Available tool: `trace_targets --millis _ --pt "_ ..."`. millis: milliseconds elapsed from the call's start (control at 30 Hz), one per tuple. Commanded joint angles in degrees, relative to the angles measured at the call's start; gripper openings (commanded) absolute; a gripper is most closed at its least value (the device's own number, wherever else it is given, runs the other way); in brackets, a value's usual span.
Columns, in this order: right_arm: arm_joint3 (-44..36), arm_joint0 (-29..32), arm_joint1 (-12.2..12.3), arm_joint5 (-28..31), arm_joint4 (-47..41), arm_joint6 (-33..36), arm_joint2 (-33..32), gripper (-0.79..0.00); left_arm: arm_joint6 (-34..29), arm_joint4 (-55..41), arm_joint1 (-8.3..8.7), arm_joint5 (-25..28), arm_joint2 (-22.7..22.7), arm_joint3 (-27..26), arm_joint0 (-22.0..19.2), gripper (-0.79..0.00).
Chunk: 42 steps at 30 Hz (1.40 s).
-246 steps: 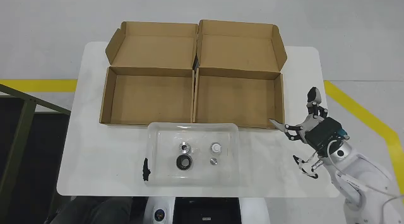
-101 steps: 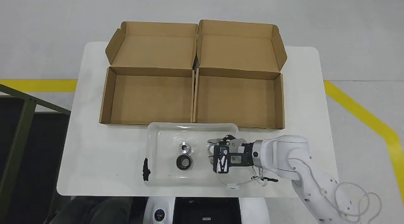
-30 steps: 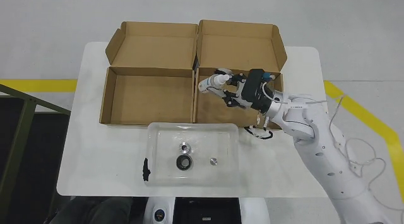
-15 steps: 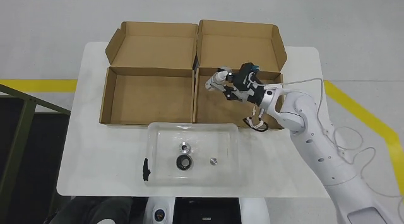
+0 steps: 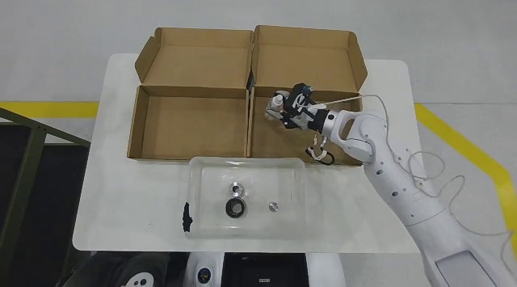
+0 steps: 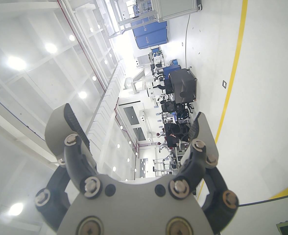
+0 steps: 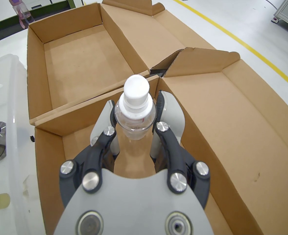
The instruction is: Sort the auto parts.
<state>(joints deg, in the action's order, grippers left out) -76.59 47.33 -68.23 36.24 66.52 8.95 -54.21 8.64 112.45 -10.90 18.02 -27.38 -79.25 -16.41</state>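
The small clear bottle (image 7: 136, 90) is clamped at its shoulder in the right pincer (image 7: 135, 108) above the right-hand cardboard box (image 5: 356, 129), near its 10 o'clock corner. If released from this apparent height, it may strike the dividing wall and roll.

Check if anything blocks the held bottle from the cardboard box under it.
Nothing visible does: the small clear white-capped plastic bottle hangs above the floor of the open brown cardboard box.

Two boxes (image 5: 194, 128), one bin (image 5: 291, 190), one bottle (image 7: 136, 108), three metal parts (image 5: 235, 207).
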Motion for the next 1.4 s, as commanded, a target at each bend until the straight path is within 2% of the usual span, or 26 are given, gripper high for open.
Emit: trace_targets --millis 0,333,367,433,467,500,833,1100,1367 --pt "0.7 -0.5 -0.2 -0.4 0.2 0.0 0.5 -0.785 0.0 0.0 0.0 0.0 0.0 0.0 0.0 0.0" --pt "3.9 -2.4 -1.4 -1.2 0.9 0.8 2.7 -0.785 0.0 0.0 0.0 0.0 0.0 0.0 0.0 0.0" --pt "4.1 -2.5 -1.4 -1.3 0.9 0.7 2.7 -0.736 0.0 0.0 0.0 0.0 0.0 0.0 0.0 0.0" --pt "4.2 -2.5 -1.6 -1.3 1.0 0.8 2.8 -0.499 0.0 0.0 0.0 0.0 0.0 0.0 0.0 0.0" --pt "4.3 -2.5 -1.6 -1.4 1.0 0.8 2.8 -0.068 0.0 0.0 0.0 0.0 0.0 0.0 0.0 0.0" --pt "4.2 -2.5 -1.6 -1.5 1.2 0.9 2.7 0.0 0.0 0.0 0.0 0.0 0.0 0.0 0.0 0.0" --pt "-1.4 -0.8 -0.9 0.8 0.3 3.2 -0.1 0.0 0.0 0.0 0.0 0.0 0.0 0.0 0.0 0.0" --pt "-13.4 3.5 0.8 2.7 -1.9 7.1 -6.0 0.0 0.0 0.0 0.0 0.0 0.0 0.0 0.0 0.0" --pt "-25.2 10.1 2.6 7.4 -2.3 13.3 -10.0 0.0 0.0 0.0 0.0 0.0 0.0 0.0 0.0 0.0"
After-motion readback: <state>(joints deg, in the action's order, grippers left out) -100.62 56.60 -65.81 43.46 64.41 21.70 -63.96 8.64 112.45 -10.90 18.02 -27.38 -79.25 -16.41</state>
